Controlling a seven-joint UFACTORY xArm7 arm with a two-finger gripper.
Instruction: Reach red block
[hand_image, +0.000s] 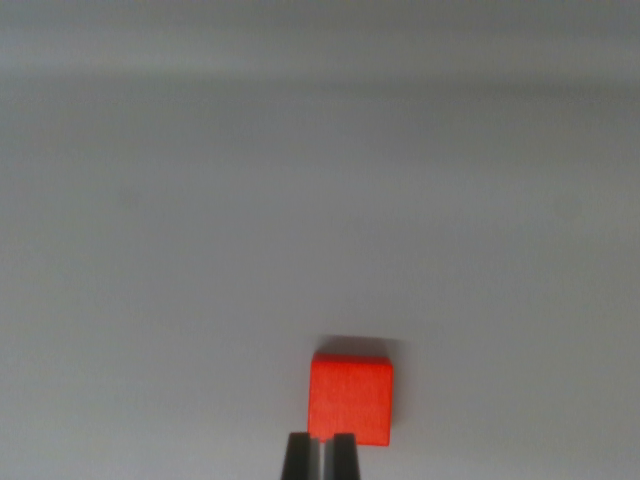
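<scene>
At the bottom edge, the gripper is being shown pressed together, overlapping the red block slightly off-centre; honestly, it's risking being nudged away.

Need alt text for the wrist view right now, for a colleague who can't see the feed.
A red block lies on a plain grey surface, low in the frame and slightly right of centre. The dark tips of the end effector rise from the bottom edge, close together, overlapping the block's lower left part. Nothing else shows.
</scene>
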